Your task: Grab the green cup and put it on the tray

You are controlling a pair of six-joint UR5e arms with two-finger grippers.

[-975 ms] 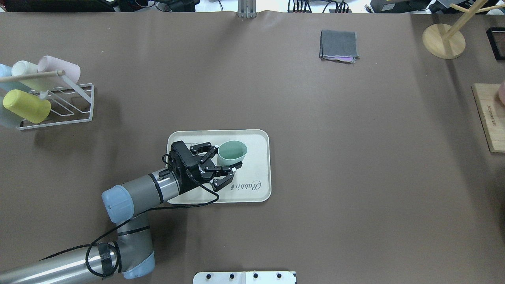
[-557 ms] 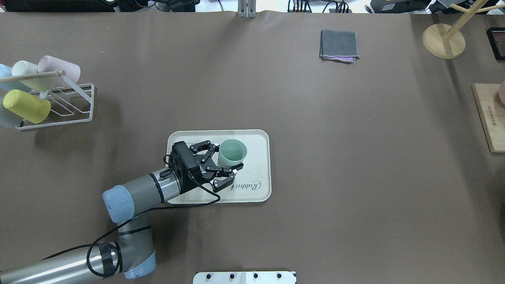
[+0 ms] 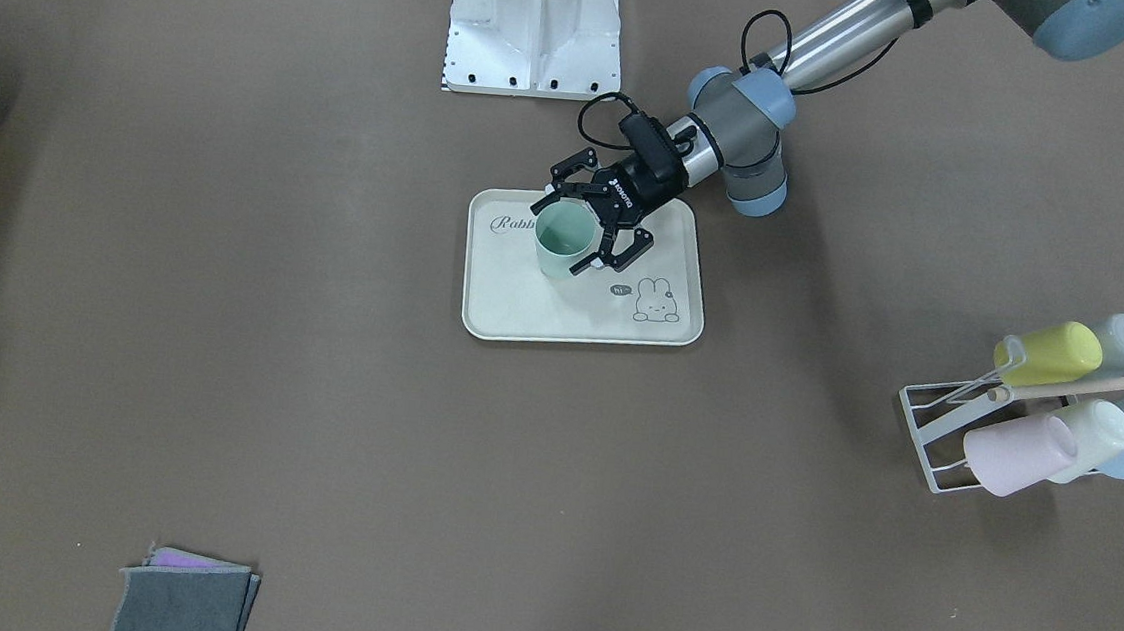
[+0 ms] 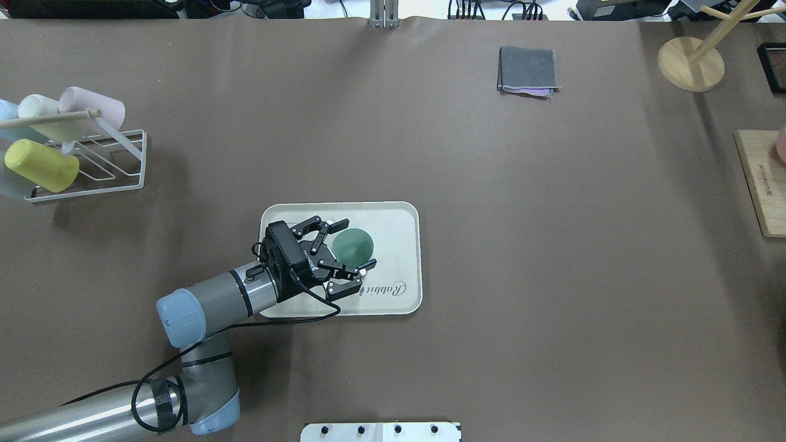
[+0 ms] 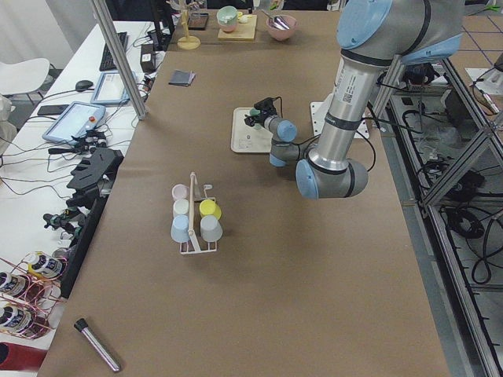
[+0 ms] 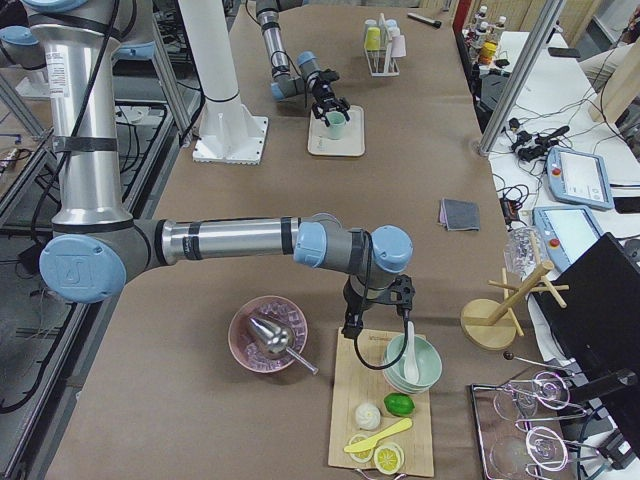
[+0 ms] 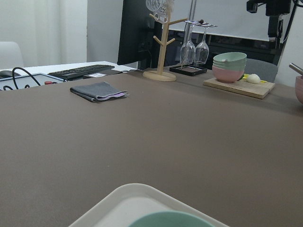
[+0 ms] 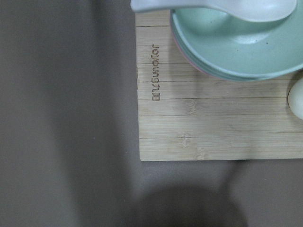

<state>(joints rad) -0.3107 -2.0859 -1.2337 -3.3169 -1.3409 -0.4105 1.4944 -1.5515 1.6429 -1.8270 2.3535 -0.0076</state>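
Brown table [image 4: 552, 245], cream tray [image 4: 399, 239], white cup rack [image 4: 86, 191], folded grey cloth [image 4: 528, 69], wooden board [image 4: 761, 184]

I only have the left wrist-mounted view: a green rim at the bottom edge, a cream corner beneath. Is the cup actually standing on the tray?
Observer: Yes. The front-facing view shows the green cup upright, mouth up, on the tray.
Operator: Where is the left gripper?
Observer: The left gripper straddles the cup, a finger on each side; whether it presses, I cannot tell.
Operator: And the right arm?
Observer: Its right gripper hangs over a wooden board bearing stacked bowls, far from the tray.
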